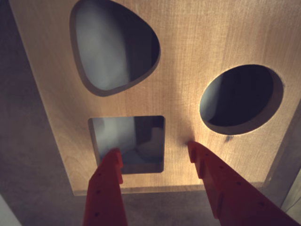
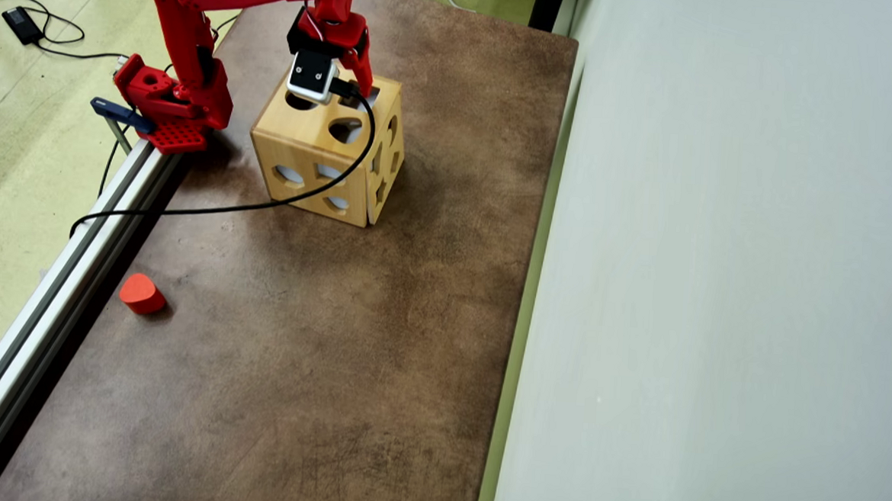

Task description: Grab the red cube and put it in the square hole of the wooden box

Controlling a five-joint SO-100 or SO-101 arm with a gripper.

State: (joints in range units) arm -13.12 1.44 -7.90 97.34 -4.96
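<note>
The wooden box (image 1: 202,42) fills the wrist view; its top face has a rounded-triangle hole, a round hole and a square hole (image 1: 141,127). My red gripper (image 1: 154,147) is open and empty just above that face. The left fingertip (image 1: 113,162) overlaps the square hole's lower left corner, and the right fingertip (image 1: 200,155) is over bare wood to the hole's right. In the overhead view the gripper (image 2: 351,89) hangs over the back of the box (image 2: 307,132). No red cube shows in either view.
A rounded red block (image 2: 142,293) lies on the brown table near the left edge, beside the metal rail (image 2: 55,276). The arm's base (image 2: 167,106) stands left of the box. A black cable (image 2: 265,204) runs across the box front. A pale wall (image 2: 718,295) bounds the right side.
</note>
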